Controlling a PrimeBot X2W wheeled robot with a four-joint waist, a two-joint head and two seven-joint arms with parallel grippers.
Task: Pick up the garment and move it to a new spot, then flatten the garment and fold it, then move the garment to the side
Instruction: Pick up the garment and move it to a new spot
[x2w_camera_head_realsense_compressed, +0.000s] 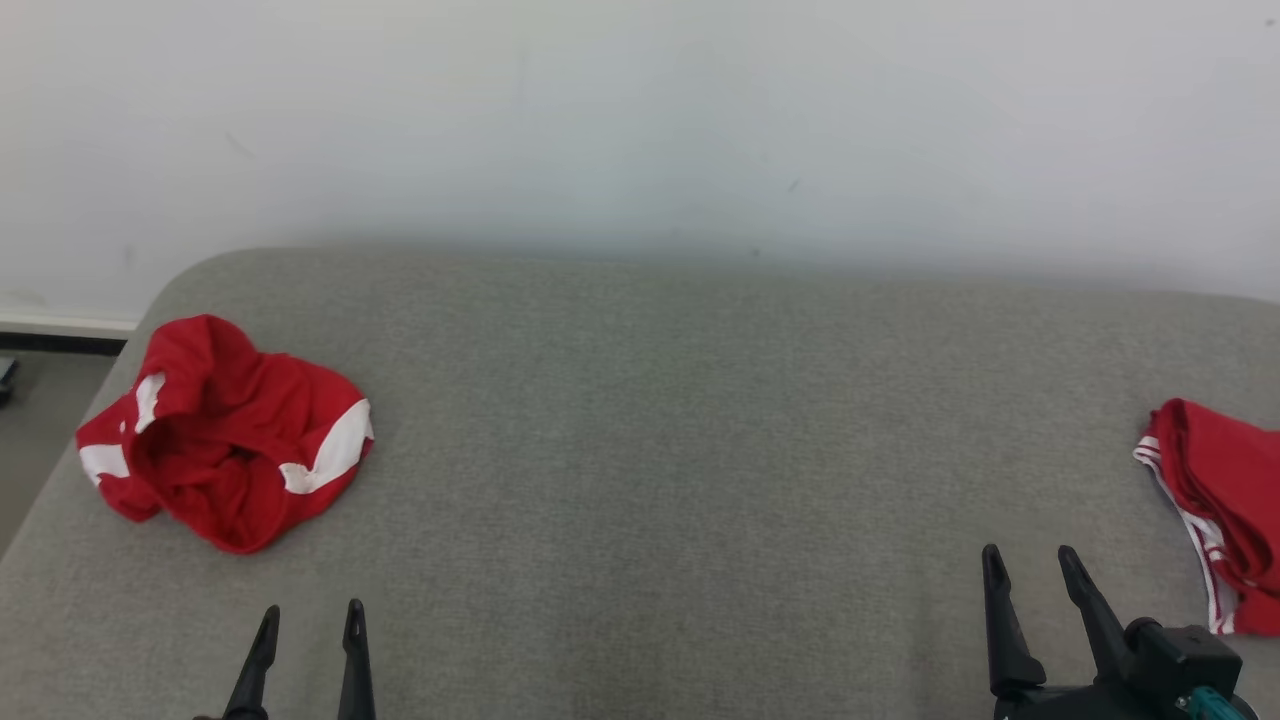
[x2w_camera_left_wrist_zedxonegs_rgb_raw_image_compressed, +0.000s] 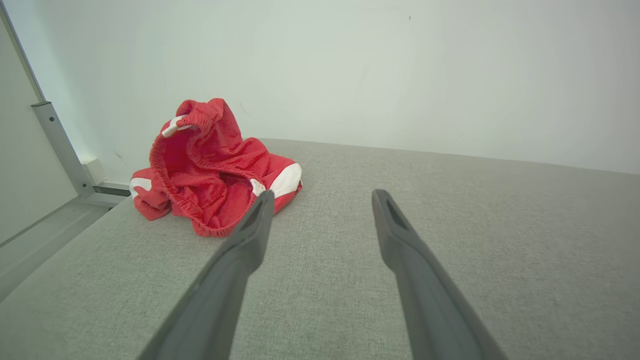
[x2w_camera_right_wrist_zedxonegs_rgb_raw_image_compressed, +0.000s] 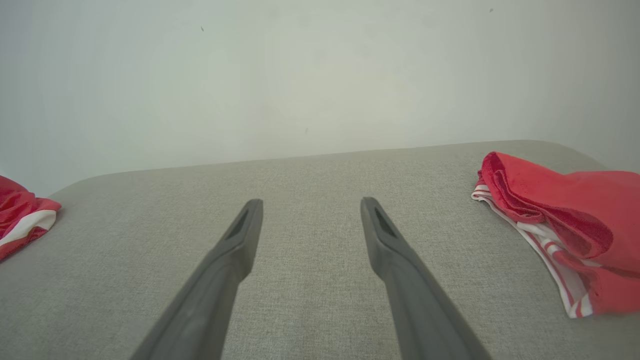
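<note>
A crumpled red garment (x2w_camera_head_realsense_compressed: 225, 430) with white patches lies bunched at the far left of the grey padded surface (x2w_camera_head_realsense_compressed: 660, 420); the left wrist view has the garment (x2w_camera_left_wrist_zedxonegs_rgb_raw_image_compressed: 210, 167) ahead and to the left of the fingers. My left gripper (x2w_camera_head_realsense_compressed: 312, 612) stands open at the lower left, short of the garment and apart from it, nothing between its fingers. My right gripper (x2w_camera_head_realsense_compressed: 1030, 556) is open at the lower right, empty. In their wrist views the left gripper (x2w_camera_left_wrist_zedxonegs_rgb_raw_image_compressed: 322, 196) and the right gripper (x2w_camera_right_wrist_zedxonegs_rgb_raw_image_compressed: 311, 204) both hover over bare grey cloth.
A second red garment (x2w_camera_head_realsense_compressed: 1220, 500) with white stripes lies folded at the right edge, seen also in the right wrist view as folded red cloth (x2w_camera_right_wrist_zedxonegs_rgb_raw_image_compressed: 565, 220). A white wall (x2w_camera_head_realsense_compressed: 640, 120) backs the surface. The floor (x2w_camera_head_realsense_compressed: 30, 420) drops off past the left edge.
</note>
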